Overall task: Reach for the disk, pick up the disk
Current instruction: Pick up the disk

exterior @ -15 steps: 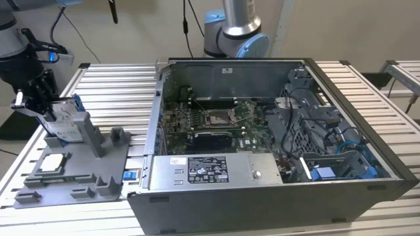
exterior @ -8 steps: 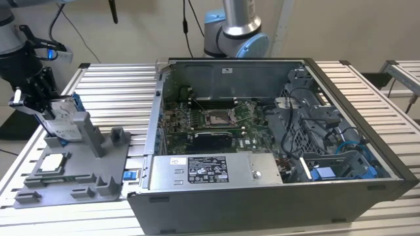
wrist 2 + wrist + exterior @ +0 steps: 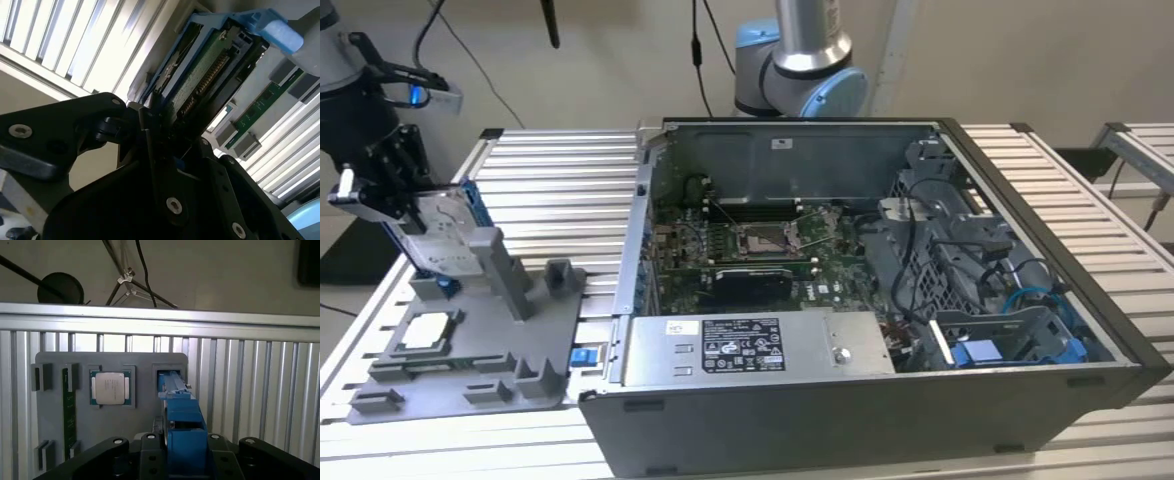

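Because the disk (image 3: 443, 232) stands on edge in a slot of the grey tray (image 3: 480, 372), at the exterior view's left beside the open computer case (image 3: 854, 400), the arm's gripper (image 3: 181, 445) meets it from above, where the narrow blue-framed edge is free to be taken. In the first wrist view that blue edge runs from the slot up between the fingers (image 3: 150, 455). A square silver chip (image 3: 111, 388) lies flat in its own pocket just beside it (a different part, untouched). The jaws stand narrow, pressed against the disk's two faces, and the second wrist view shows one finger hard against the side that carries the green circuit board. Whether the disk has cleared the slot cannot be told. Its lower end appears seated in the tray, so the grasp looks made and the lift not yet done.
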Controlling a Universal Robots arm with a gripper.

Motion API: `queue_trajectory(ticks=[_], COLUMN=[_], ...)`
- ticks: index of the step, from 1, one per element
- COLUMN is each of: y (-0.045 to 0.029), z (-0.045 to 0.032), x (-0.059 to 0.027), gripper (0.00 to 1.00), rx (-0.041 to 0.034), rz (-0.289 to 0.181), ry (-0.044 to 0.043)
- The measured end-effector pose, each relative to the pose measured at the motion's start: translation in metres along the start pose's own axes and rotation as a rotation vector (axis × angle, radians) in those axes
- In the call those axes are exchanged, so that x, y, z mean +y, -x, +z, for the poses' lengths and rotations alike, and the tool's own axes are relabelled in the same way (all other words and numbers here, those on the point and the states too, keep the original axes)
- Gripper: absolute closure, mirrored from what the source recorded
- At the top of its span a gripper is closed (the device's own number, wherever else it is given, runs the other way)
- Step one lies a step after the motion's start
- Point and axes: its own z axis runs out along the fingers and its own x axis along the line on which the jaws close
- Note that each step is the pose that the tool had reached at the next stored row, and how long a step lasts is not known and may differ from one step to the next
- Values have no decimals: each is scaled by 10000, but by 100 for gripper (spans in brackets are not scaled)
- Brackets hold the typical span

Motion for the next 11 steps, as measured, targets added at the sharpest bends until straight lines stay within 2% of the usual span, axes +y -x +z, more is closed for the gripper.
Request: queue_trajectory(ticks=[11], y=[8], z=[-204], x=[0], gripper=[100], rx=[0], rz=[0], ry=[0])
